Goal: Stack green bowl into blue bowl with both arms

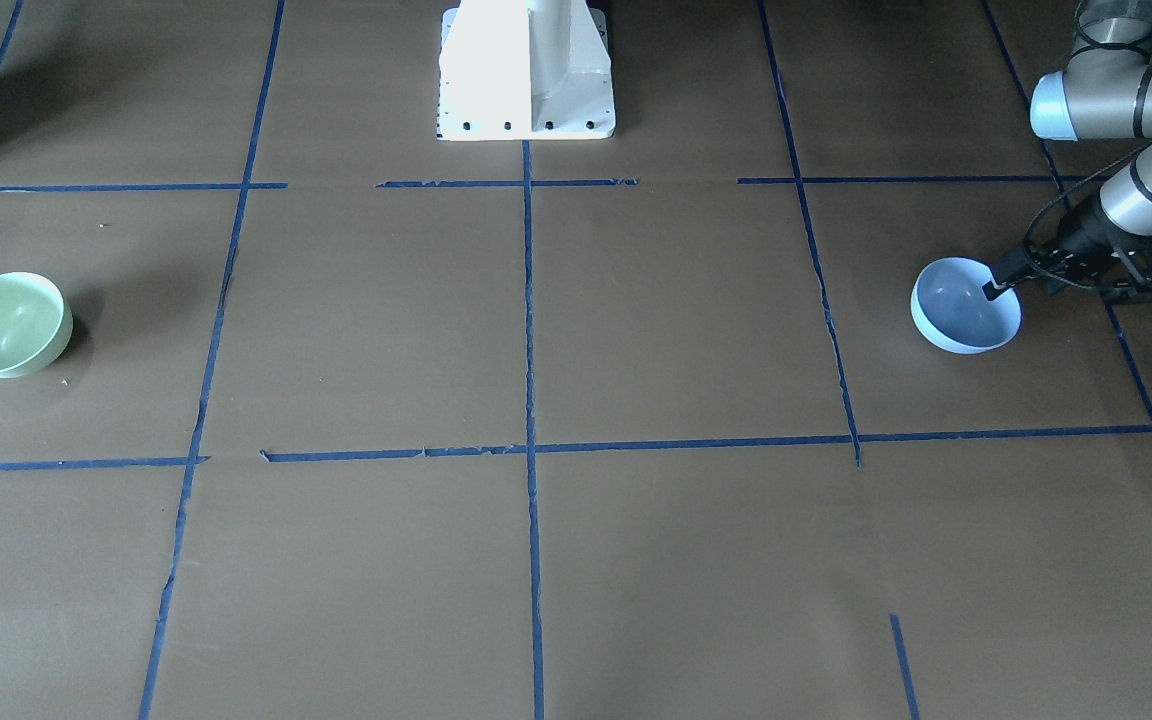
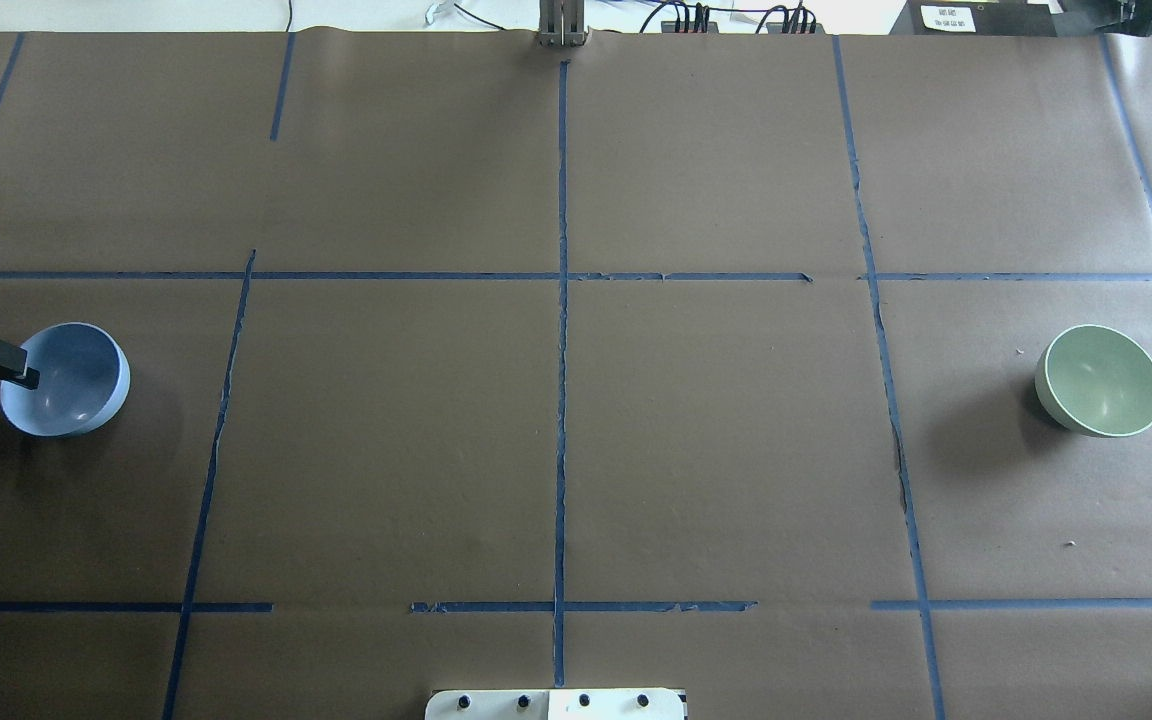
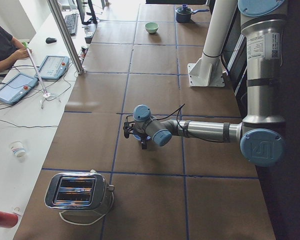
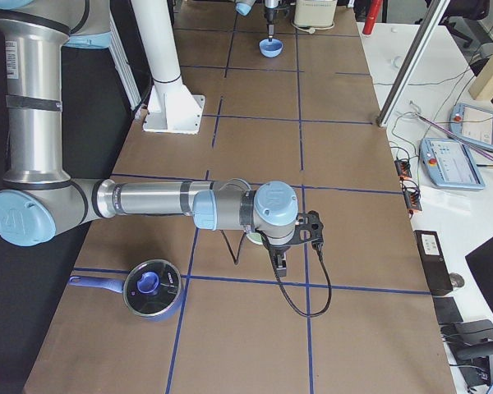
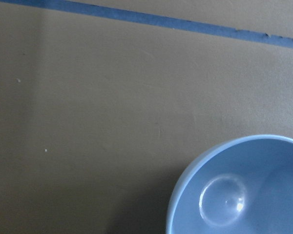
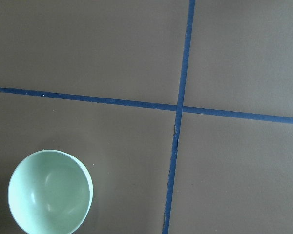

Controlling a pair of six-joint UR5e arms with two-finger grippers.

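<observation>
Blue bowl (image 1: 961, 315): upright, far out on the left-arm side of the white pedestal base (image 1: 526, 70). The left gripper (image 1: 998, 287) had one finger dipped inside its rim; it was not pinching yet. Green bowl (image 1: 6, 325): far out on the pedestal's opposite side, with the right gripper (image 4: 281, 261) close by, claw wide open. Advised: confirm a firm rim pinch, then lift level.
</observation>
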